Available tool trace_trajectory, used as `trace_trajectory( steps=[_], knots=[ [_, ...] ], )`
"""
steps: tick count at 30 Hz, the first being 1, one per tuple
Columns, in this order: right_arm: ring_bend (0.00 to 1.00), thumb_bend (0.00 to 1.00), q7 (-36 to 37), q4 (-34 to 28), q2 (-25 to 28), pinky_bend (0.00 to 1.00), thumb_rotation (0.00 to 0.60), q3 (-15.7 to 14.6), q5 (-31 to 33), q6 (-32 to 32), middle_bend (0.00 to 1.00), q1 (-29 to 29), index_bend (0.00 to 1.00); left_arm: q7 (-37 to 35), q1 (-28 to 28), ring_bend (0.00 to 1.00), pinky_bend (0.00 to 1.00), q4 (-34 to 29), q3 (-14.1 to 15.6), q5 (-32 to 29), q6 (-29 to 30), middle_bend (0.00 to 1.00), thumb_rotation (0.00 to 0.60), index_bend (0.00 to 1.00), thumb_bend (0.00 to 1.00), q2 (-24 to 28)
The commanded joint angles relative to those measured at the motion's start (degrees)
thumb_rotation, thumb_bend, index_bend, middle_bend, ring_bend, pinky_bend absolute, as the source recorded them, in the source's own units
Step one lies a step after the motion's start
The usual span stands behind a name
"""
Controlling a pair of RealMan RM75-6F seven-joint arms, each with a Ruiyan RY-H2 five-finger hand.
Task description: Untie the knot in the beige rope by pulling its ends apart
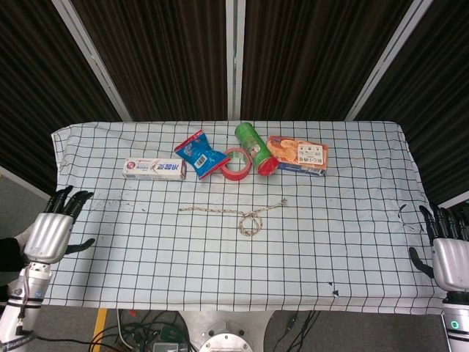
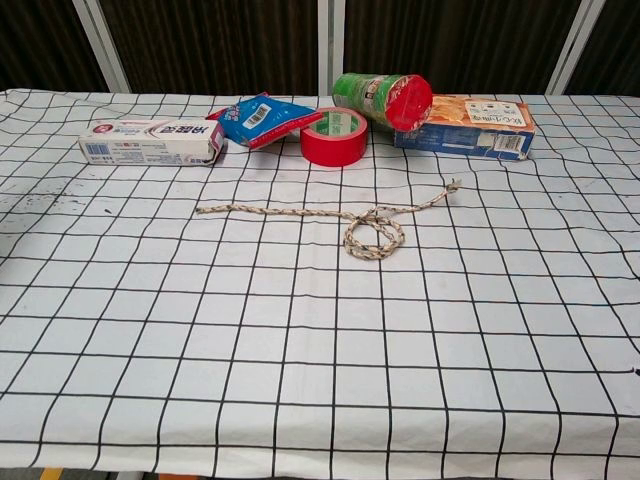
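The beige rope (image 1: 233, 211) (image 2: 330, 215) lies across the middle of the checked tablecloth (image 1: 344, 242), with a loose knot loop (image 1: 250, 222) (image 2: 374, 235) right of its centre. One end points left (image 2: 205, 210), the other up and right (image 2: 450, 187). My left hand (image 1: 51, 231) hovers at the table's left edge, fingers spread, holding nothing. Off the right edge is my right hand (image 1: 448, 253), also open and empty. Both hands are far from the rope and appear only in the head view.
Along the back stand a toothpaste box (image 1: 154, 169), a blue snack bag (image 1: 198, 152), a red tape roll (image 1: 236, 163), a green can lying on its side (image 1: 253, 144) and an orange cracker box (image 1: 298, 155). Dark specks mark the cloth at left (image 1: 110, 204).
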Motion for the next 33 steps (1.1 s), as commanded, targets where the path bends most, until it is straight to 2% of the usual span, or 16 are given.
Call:
trace_trajectory(
  steps=[1, 7, 11, 16, 21, 26, 33],
  knots=[
    [0.00, 0.27, 0.1, 0.0, 0.3, 0.00, 0.600, 0.1, 0.2, 0.0, 0.00, 0.0, 0.00, 4.9, -3.9, 0.01, 0.11, -2.0, -2.0, -2.5, -4.7, 0.14, 0.600, 0.16, 0.00, -2.9],
    [0.00, 0.28, 0.5, -0.6, 1.2, 0.00, 0.600, 0.4, 0.3, -0.1, 0.00, 0.1, 0.00, 11.8, -12.3, 0.01, 0.11, -2.0, -5.2, -9.5, -14.3, 0.15, 0.600, 0.18, 0.00, -11.4],
    [0.00, 0.28, 0.4, -1.1, 1.5, 0.00, 0.600, 0.5, 0.2, -0.1, 0.00, 0.2, 0.00, 15.0, -17.7, 0.03, 0.12, 2.2, -7.3, -14.6, -19.3, 0.17, 0.600, 0.19, 0.00, -17.3],
    [0.00, 0.28, 0.5, -1.7, 2.2, 0.00, 0.600, 1.0, 0.3, 0.0, 0.00, 0.5, 0.00, 17.8, -22.6, 0.08, 0.13, 7.5, -8.9, -21.9, -24.1, 0.23, 0.600, 0.21, 0.00, -22.0],
    [0.00, 0.28, 1.0, -1.8, 2.8, 0.00, 0.600, 1.5, 0.8, -0.4, 0.00, 0.8, 0.00, 19.7, -25.5, 0.10, 0.13, 11.8, -9.5, -23.9, -23.5, 0.26, 0.600, 0.24, 0.03, -25.5],
    [0.00, 0.29, 1.3, -1.4, 2.5, 0.00, 0.600, 2.0, 1.4, -0.8, 0.00, 1.3, 0.00, 19.8, -27.7, 0.12, 0.13, 16.9, -10.1, -25.9, -23.6, 0.34, 0.600, 0.33, 0.07, -28.8],
    [0.00, 0.30, 1.9, -0.7, 2.5, 0.00, 0.600, 2.4, 2.3, -1.3, 0.00, 1.5, 0.00, 20.2, -30.8, 0.15, 0.13, 21.3, -10.4, -28.9, -25.2, 0.39, 0.600, 0.37, 0.10, -32.8]
  ],
)
